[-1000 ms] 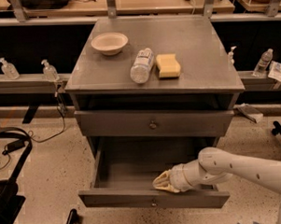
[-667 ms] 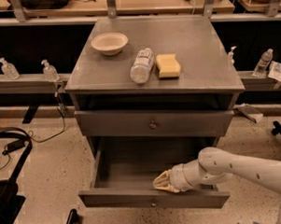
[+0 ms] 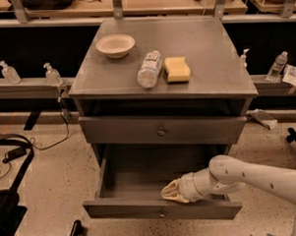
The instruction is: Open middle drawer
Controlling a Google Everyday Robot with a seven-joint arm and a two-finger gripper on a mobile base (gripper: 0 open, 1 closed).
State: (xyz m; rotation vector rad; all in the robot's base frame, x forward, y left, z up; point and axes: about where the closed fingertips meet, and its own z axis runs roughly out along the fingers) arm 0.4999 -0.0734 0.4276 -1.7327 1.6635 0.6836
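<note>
The grey cabinet (image 3: 214, 63) has one closed drawer front (image 3: 119, 131) with a small round knob just under its top. Below it the middle drawer (image 3: 140, 172) stands pulled well out, its inside bare, its long flat front (image 3: 117, 209) toward me. No third front shows; whatever lies under the open drawer is hidden. My gripper (image 3: 172, 191), cream-tipped on a white arm (image 3: 249, 174) reaching in from the right, sits just inside the drawer's front edge near its middle, pointing left.
On the cabinet top lie a white bowl (image 3: 115, 45), a clear bottle on its side (image 3: 149, 69) and a yellow sponge (image 3: 177, 69). Small bottles (image 3: 51, 74) stand on the ledges either side. A black cable and frame (image 3: 12, 160) lie on the floor at left.
</note>
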